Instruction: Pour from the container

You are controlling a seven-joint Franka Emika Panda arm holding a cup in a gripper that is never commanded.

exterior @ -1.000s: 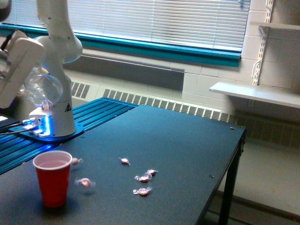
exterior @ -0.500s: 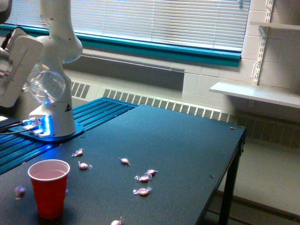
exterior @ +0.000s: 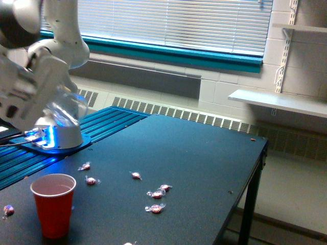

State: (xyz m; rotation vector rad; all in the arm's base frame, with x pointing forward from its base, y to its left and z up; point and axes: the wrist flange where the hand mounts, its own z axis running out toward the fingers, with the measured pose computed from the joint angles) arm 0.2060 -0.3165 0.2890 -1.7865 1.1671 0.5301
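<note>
My gripper (exterior: 45,94), blurred by motion, is at the exterior view's left and is shut on the container (exterior: 66,108), a clear round jar held tilted above the table, in front of the arm's base. Through its walls I make out only the blue glow of the base; whether any candy is inside I cannot tell. Below and in front of it stands a red cup (exterior: 52,204), upright, with a white inside. Pink-white wrapped candies (exterior: 156,194) lie scattered on the dark table (exterior: 204,163) around the cup.
The arm's white base (exterior: 59,135) with blue lights sits on a blue ribbed plate at the left. One candy (exterior: 8,209) lies left of the cup, two (exterior: 91,180) just behind it. The table's right edge (exterior: 258,168) drops to the floor.
The gripper swung right with the jar. More candies landed on the table and one rolled off toward the front. The red cup shifted slightly toward the front left.
</note>
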